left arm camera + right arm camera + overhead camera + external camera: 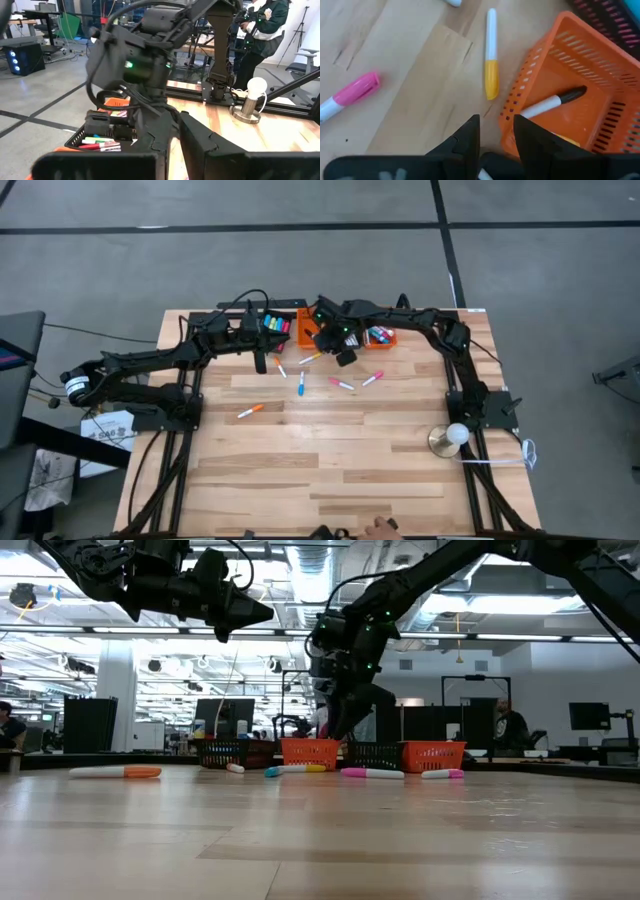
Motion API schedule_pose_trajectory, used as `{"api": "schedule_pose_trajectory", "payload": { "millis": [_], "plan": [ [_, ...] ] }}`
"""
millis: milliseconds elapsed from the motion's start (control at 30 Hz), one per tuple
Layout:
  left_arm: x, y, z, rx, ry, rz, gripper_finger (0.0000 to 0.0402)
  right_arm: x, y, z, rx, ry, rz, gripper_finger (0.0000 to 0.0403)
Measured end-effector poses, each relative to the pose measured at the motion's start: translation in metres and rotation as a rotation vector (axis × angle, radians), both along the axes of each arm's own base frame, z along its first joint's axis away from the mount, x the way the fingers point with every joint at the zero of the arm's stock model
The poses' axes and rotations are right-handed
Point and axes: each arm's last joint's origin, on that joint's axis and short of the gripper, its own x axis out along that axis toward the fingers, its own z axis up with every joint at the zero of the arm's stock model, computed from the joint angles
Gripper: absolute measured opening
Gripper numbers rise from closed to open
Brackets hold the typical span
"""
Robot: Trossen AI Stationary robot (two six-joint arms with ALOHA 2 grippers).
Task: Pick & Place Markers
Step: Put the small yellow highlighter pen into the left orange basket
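Observation:
Several markers lie loose on the wood table: two orange ones [250,410], a blue one [300,385], two pink ones [342,384] [372,378] and a yellow one [310,358] [491,60]. More markers fill a black bin [275,325] and an orange bin [380,335]. A black-capped marker [552,102] lies in another orange bin [305,335] [580,75]. My right gripper [345,357] [496,132] points down at that bin's near rim, with a marker held between its fingers. My left gripper [260,363] [245,612] is slightly open, raised high and empty.
A row of black and orange bins stands along the table's far edge. A white bulb on a metal base [452,438] [252,97] stands near the right arm's foot. A person's hand [378,528] shows at the near edge. Bare wood lies toward the near side.

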Motion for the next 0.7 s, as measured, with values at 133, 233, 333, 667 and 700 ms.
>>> {"api": "schedule_pose_trajectory", "payload": {
  "millis": [133, 233, 333, 667, 700],
  "plan": [
    [0.0, 0.0, 0.0, 0.0, 0.0, 0.0, 0.0033, 0.0, -0.007, 0.002, 0.044, -0.065, 0.026, 0.0108],
    [0.0, 0.0, 0.0, 0.0, 0.0, 0.0, 0.0033, 0.0, -0.008, 0.002, 0.046, -0.076, 0.052, 0.0108],
    [0.0, 0.0, 0.0, 0.0, 0.0, 0.0, 0.0033, 0.001, -0.008, 0.002, 0.048, -0.083, 0.061, 0.0108],
    [0.006, -0.002, -0.009, 0.003, 0.048, -0.02, 0.0035, 0.011, 0.005, 0.009, 0.052, -0.129, -0.074, 0.0108],
    [0.009, -0.003, -0.013, 0.013, 0.067, -0.032, 0.0035, 0.005, 0.008, 0.011, 0.062, -0.083, -0.05, 0.0108]
  ]
}}
